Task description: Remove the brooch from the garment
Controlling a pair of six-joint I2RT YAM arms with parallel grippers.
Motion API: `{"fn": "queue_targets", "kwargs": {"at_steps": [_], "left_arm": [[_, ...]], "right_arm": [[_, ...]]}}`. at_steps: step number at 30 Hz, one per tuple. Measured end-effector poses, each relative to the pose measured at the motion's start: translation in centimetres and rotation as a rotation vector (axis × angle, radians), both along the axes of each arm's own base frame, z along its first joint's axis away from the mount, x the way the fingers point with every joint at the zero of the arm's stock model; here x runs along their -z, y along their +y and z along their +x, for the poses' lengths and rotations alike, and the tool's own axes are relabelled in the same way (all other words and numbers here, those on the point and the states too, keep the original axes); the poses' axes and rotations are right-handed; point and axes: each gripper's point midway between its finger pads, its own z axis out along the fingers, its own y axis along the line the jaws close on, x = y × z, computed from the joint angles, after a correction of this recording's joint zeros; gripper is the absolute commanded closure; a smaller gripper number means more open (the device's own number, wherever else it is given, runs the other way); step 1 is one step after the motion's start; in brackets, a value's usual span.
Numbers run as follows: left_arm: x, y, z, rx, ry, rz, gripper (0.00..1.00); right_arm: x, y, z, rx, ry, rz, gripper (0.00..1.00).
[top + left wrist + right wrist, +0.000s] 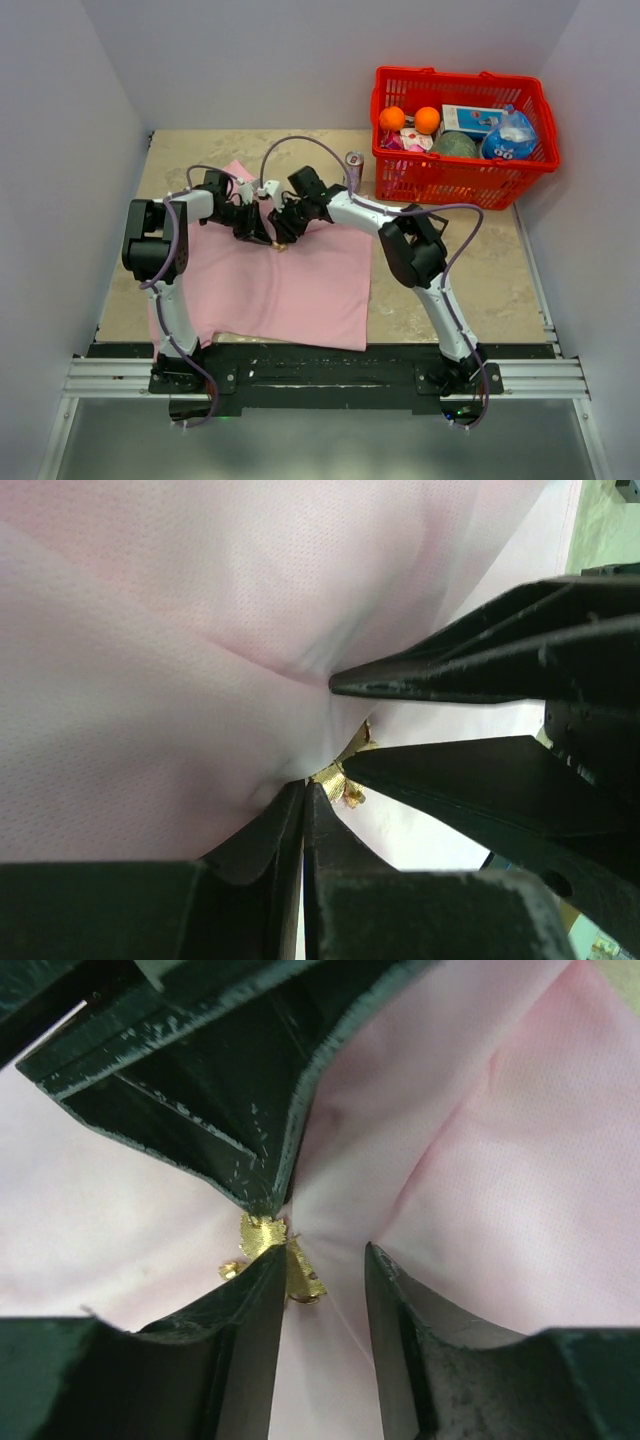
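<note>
The pink garment [290,285] lies spread on the table. The tiny golden brooch [280,247] sits on it where both grippers meet; it also shows in the left wrist view [345,780] and the right wrist view [268,1245]. My left gripper [258,232] is shut, its tips [305,785] pinching puckered fabric right at the brooch. My right gripper [281,237] is open around the spot [325,1255]. Its left finger [245,1320] touches the brooch and partly hides it. A fabric ridge runs between its fingers.
A soda can [354,165] stands just behind the right arm. A red basket [520,170] at the back right holds two orange fruits [410,119], a box and packets. Side walls close in left and right.
</note>
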Motion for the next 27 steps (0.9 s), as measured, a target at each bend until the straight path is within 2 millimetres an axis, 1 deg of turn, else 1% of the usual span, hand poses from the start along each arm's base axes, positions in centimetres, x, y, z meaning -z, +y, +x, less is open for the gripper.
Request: {"fn": "queue_targets", "kwargs": {"at_steps": [5, 9, 19, 27], "left_arm": [[0.0, 0.0, 0.0, 0.000, 0.000, 0.002, 0.92], [0.0, 0.0, 0.0, -0.001, 0.000, 0.003, 0.92], [0.0, 0.1, 0.0, 0.000, 0.003, 0.009, 0.92], [0.0, 0.2, 0.1, -0.002, 0.003, 0.014, 0.91]], "right_arm": [[-0.3, -0.9, 0.0, 0.019, 0.076, 0.027, 0.45], [-0.3, -1.0, 0.0, 0.020, 0.108, 0.044, 0.45], [-0.4, -0.2, -0.4, 0.037, 0.133, 0.052, 0.44], [-0.3, 0.0, -0.2, 0.063, 0.135, 0.045, 0.44]]}}
